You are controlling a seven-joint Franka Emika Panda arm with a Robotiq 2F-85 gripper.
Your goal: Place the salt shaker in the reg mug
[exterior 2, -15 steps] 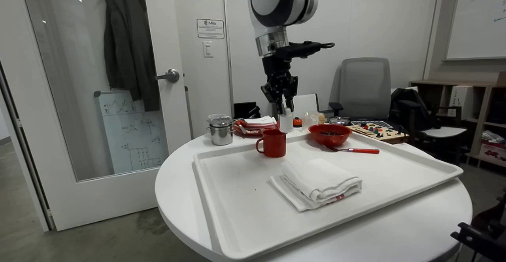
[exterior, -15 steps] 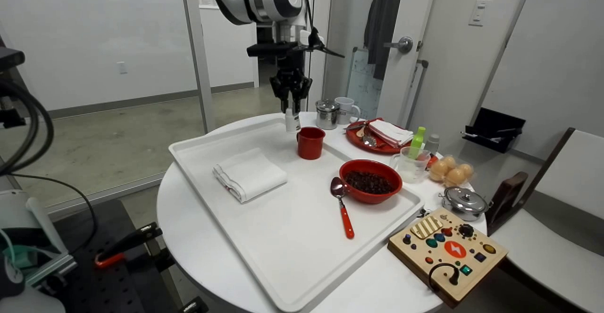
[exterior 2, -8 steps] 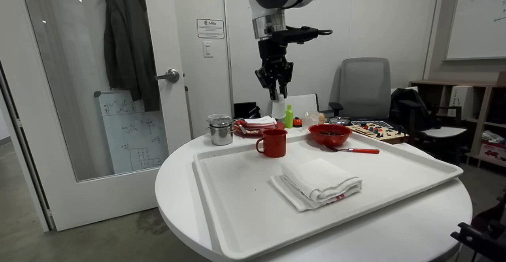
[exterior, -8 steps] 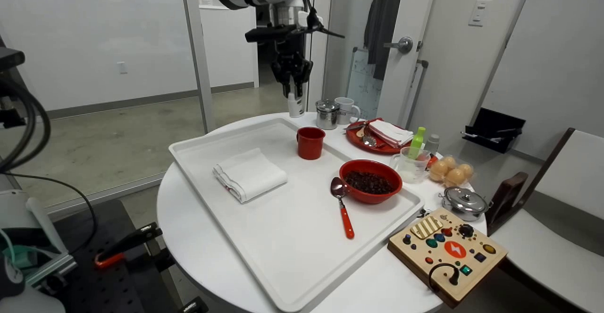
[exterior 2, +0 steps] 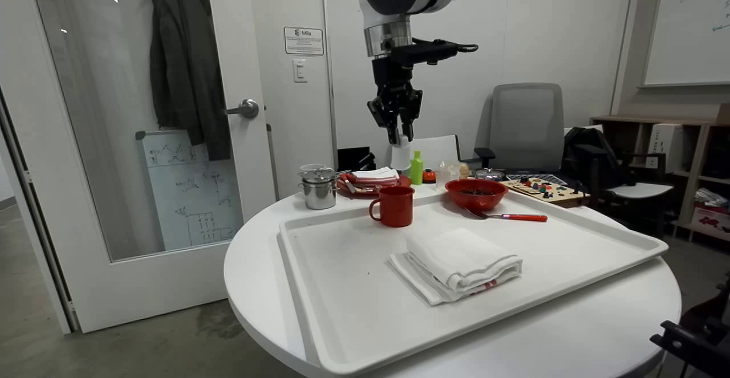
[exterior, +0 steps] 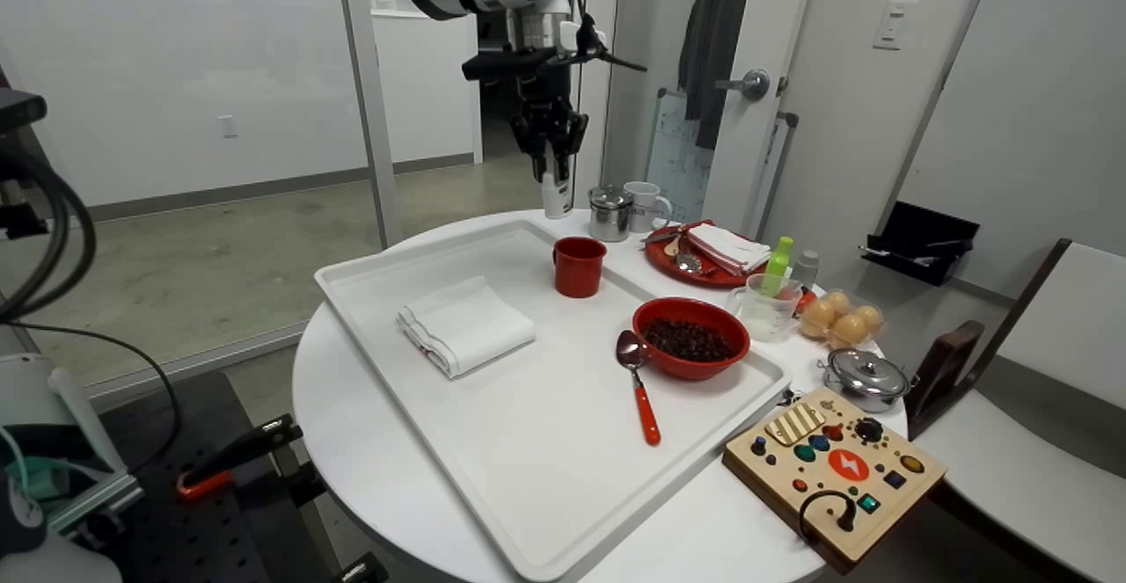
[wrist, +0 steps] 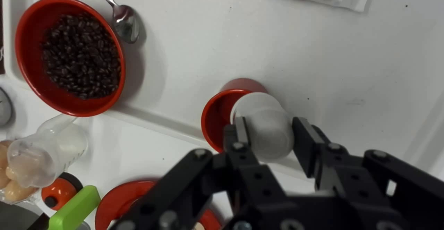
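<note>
The salt shaker, a small white cylinder (exterior: pixel 558 200) with a narrower top, hangs upright or nearly so from my gripper (exterior: pixel 551 168). It also shows in an exterior view (exterior 2: pixel 401 157). In the wrist view the gripper's fingers stand on both sides of the shaker (wrist: pixel 262 110). The red mug (exterior: pixel 579 270) stands upright on the tray, its handle visible in an exterior view (exterior 2: pixel 395 208). The shaker is above the mug's rim level and apart from it. In the wrist view it covers the right part of the mug's opening (wrist: pixel 216 119).
The white tray (exterior: pixel 563 477) holds a folded white cloth (exterior: pixel 466 326), a red bowl of dark beans (exterior: pixel 704 363) and a red-handled spoon (exterior: pixel 647 411). A lidded metal cup (exterior: pixel 610 215), a pale mug (exterior: pixel 645 205) and a red plate (exterior: pixel 708 273) stand close by the mug.
My gripper has risen with the shaker, which was lower and nearer the mug's rim a second ago. In the last half second it has shifted only slightly. The mug has not moved.
</note>
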